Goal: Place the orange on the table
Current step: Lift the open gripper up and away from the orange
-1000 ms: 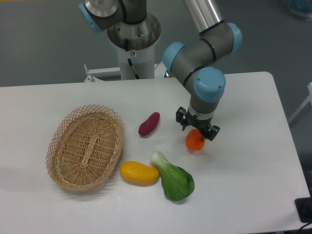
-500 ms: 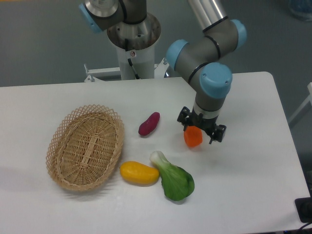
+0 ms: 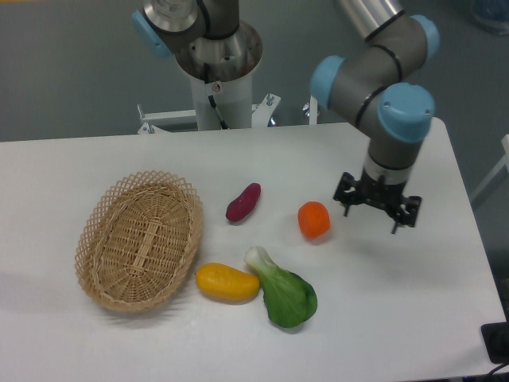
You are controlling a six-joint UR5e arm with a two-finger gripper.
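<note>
Camera view | orange [image 3: 314, 220] rests free on table [image 3: 413, 302], placement apparently done | gripper [image 3: 377, 211] beside orange, fingers spread, holding nothing.

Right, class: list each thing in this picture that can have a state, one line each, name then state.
orange: resting free on the table.
tool: open, holding nothing, to the right of the orange.
wicker basket: upright, empty.
purple sweet potato: lying on the table.
yellow fruit: lying beside the basket.
green vegetable: lying on its side, touching the yellow fruit.
</note>
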